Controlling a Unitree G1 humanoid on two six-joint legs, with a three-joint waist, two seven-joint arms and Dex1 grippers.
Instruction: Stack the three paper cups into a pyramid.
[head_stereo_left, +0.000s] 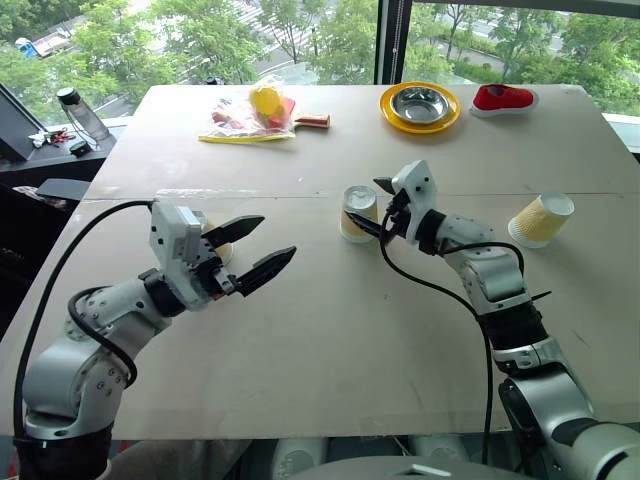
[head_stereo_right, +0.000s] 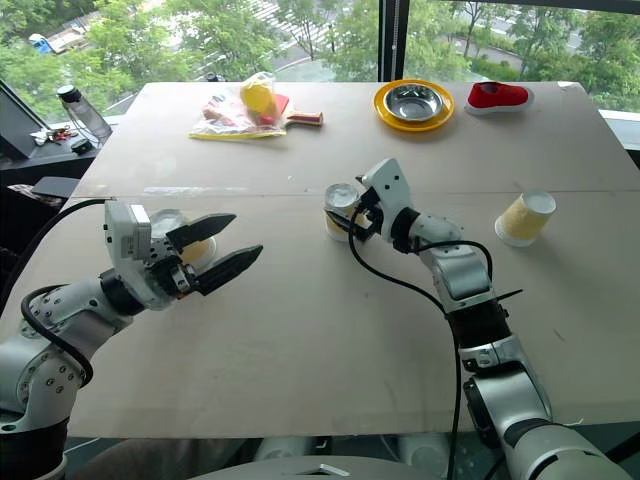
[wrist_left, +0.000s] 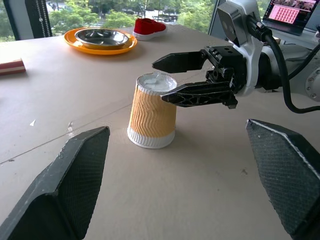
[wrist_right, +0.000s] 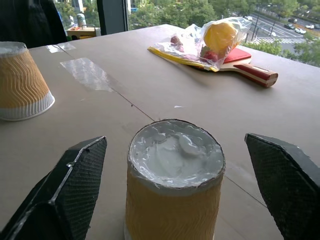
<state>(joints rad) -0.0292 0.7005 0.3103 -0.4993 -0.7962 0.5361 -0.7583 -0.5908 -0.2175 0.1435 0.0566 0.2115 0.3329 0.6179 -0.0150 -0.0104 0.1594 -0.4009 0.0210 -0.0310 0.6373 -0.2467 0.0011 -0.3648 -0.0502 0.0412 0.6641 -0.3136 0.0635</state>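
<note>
One paper cup (head_stereo_left: 358, 213) stands upside down near the table's middle. My right gripper (head_stereo_left: 383, 208) is open, with one finger on each side of the cup's top; the cup (wrist_right: 172, 185) sits between the fingers (wrist_right: 75, 190) in the right wrist view. A second paper cup (head_stereo_right: 197, 250) stands upside down at the left, mostly hidden behind my left gripper (head_stereo_left: 278, 236). That gripper is open, holds nothing and points toward the middle cup (wrist_left: 151, 117). The third paper cup (head_stereo_left: 540, 220) rests apart at the right, its wide white rim down on the table.
At the table's far side are a yellow plate (head_stereo_left: 392, 112) holding a steel bowl, a red shoe (head_stereo_left: 503, 98), and a plastic bag (head_stereo_left: 250, 115) of fruit on a red paddle. A bottle (head_stereo_left: 82, 112) stands on a ledge beyond the left edge.
</note>
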